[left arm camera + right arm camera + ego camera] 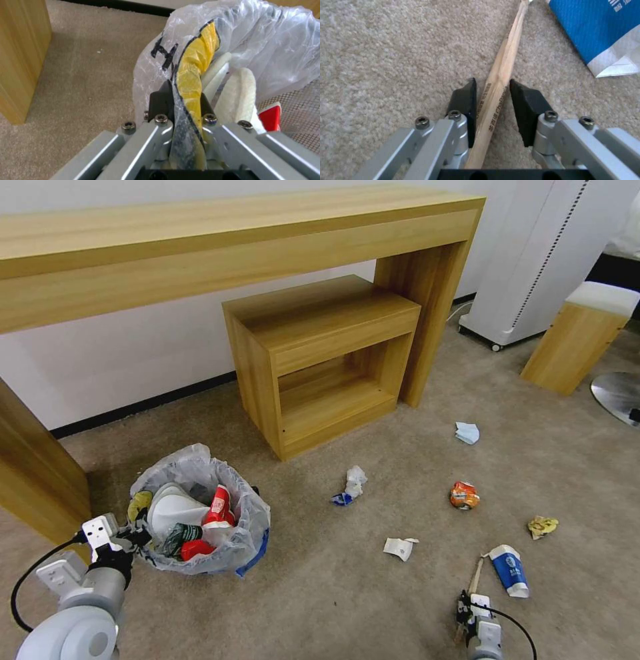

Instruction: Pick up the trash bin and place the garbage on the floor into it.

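Left gripper (185, 97) pinching trash bin (250, 520) rim; right gripper (493, 93) spread astride wooden stick (501, 67) on floor (386, 50)

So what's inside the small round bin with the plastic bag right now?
In the bag-lined small round bin: a white slipper, a red wrapper, a dark green can, a yellow wrapper. Anything underneath is covered.

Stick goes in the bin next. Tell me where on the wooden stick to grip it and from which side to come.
Grip the wooden stick around its middle, from above, pads across its narrow width. It lies flat on the floor, already between the right gripper's open pads; the blue-white cup lies beside its far end.
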Controlling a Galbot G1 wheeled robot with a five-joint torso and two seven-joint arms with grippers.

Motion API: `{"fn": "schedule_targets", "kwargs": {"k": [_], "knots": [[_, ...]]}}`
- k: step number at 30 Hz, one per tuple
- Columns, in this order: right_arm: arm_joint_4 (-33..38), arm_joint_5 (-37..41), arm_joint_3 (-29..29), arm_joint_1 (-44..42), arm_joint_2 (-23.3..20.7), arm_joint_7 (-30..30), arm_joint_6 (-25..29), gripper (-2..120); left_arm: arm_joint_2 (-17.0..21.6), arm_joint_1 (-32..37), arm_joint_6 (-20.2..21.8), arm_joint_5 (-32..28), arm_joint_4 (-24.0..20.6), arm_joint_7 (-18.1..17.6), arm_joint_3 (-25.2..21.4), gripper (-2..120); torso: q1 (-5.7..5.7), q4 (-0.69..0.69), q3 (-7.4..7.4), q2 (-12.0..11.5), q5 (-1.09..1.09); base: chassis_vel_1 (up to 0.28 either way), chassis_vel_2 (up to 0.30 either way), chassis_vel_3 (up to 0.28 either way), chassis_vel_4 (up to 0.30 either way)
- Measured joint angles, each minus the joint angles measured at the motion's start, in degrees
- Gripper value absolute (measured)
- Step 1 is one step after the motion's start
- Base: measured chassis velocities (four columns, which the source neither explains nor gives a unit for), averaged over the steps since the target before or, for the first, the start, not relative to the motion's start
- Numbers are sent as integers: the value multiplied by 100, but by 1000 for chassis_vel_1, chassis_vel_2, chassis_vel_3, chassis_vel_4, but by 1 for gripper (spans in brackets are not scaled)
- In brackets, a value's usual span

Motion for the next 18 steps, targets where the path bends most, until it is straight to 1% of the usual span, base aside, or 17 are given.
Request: {"fn": "schedule_targets", "kwargs": {"k": [2, 3, 6, 7, 10, 13, 14, 18], "knots": [[-39, -34, 0, -2, 1, -8, 19, 22, -2, -8, 0, -5, 6, -1, 10, 3, 0, -1, 0, 0, -1, 0, 0, 0, 0], [-39, -34, 0, -2, 1, -8, 19, 22, -2, -8, 0, -5, 6, -1, 10, 3, 0, -1, 0, 0, -1, 0, 0, 0, 0], [-76, -89, 1, -20, 1, -20, 51, 14, 6, -22, 0, -11, 18, -2, 12, 3, 0, -1, 0, 0, 0, 0, 0, 0, 0], [-76, -89, 1, -20, 1, -20, 51, 14, 6, -22, 0, -11, 18, -2, 12, 3, 0, -1, 0, 0, 0, 0, 0, 0, 0], [-84, -105, 18, -52, -6, -19, 61, 5, 28, -39, 0, -25, 34, -4, 12, 3, 0, -3, 0, 0, -1, 0, 0, 0, 0], [-71, -112, 28, -64, -7, -19, 61, 3, 30, -46, 0, -27, 43, -6, 12, 3, 0, -2, 1, 0, -1, 0, 0, 0, 0], [-64, -122, 33, -71, -8, -18, 61, 0, 30, -47, 0, -26, 47, -7, 15, 3, 0, -2, 0, 0, 0, 0, 0, 0, 0], [-44, -155, 46, -82, -14, -19, 83, 0, 30, -45, -4, -25, 50, -8, 17, 3, 0, -2, 1, 0, 1, 0, 0, 0, 0]]}}
